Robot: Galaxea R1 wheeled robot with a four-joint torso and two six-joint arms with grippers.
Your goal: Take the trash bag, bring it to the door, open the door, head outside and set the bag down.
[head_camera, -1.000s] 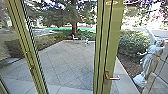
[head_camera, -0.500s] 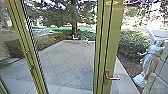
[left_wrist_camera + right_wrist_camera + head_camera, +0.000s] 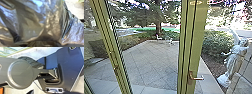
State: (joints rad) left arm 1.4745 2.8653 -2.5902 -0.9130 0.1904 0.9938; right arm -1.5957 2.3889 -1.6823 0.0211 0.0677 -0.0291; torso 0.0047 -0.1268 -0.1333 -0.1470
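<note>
The trash bag [image 3: 31, 22], large at left in the left wrist frame, is apparently brought to the door [image 3: 195, 45], right of centre ahead and seemingly ajar — either gripper's opening and hold cannot be told — with exit and set-down left.

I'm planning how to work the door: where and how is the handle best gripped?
The handle is probably best gripped by its outer end, from the robot's side, pinched above and below: it runs nearly level, rightward from the green frame, its tip free.
</note>
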